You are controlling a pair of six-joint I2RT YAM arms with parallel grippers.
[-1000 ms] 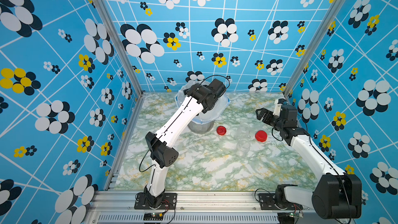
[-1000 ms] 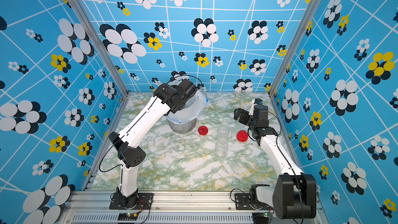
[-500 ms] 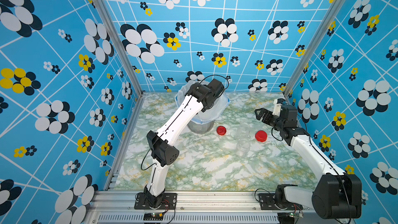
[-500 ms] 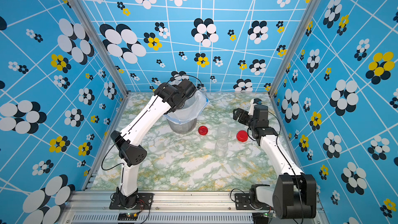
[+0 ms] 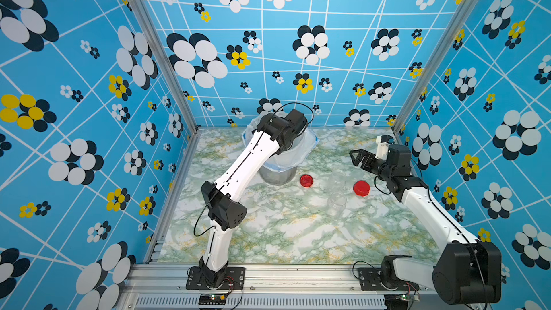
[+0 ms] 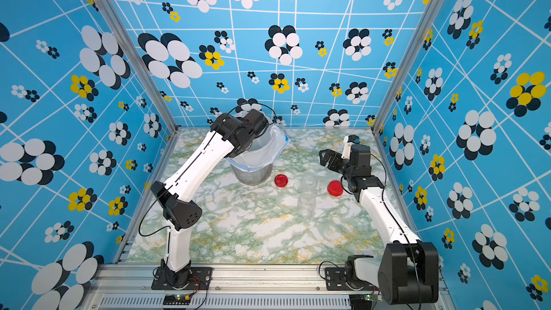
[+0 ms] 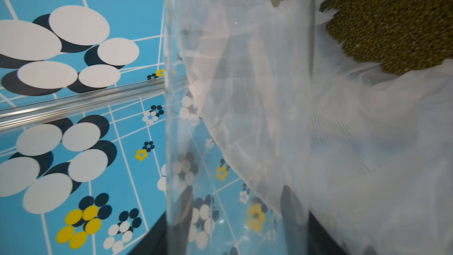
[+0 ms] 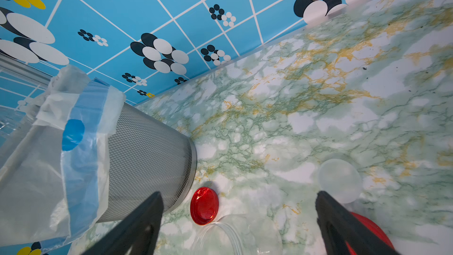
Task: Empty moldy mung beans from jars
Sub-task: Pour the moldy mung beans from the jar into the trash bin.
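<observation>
We're over the mesh bin (image 5: 277,175) now, and the left arm (image 5: 253,159) is bent down into its white bag liner (image 5: 301,152). In both top views the wrist hides what it carries. The left wrist camera shows it: the left gripper (image 7: 236,214) is clamped on a clear jar (image 7: 240,94), with a dark finger (image 7: 182,217) against each side of its wall. The mung beans (image 7: 392,20) lie in an olive-brown heap inside the liner, just past the jar. A few blurred grains show through the jar's far end.

Across the marble tabletop (image 5: 283,234), the right gripper (image 5: 356,158) hangs above the surface, jaws spread wide and empty. Near it we spot a red lid (image 5: 361,188) lying flat. A second red lid (image 5: 306,180) rests hollow side up just beside the bin's foot. Between the two lids stands the farther jar (image 5: 338,178), open and see-through. The nearer jar (image 5: 336,202) stands just in front of it, towards the arms' bases. The right wrist camera also picks up a whitish clear lid (image 8: 339,180) flat on the marble, near the first red lid.
</observation>
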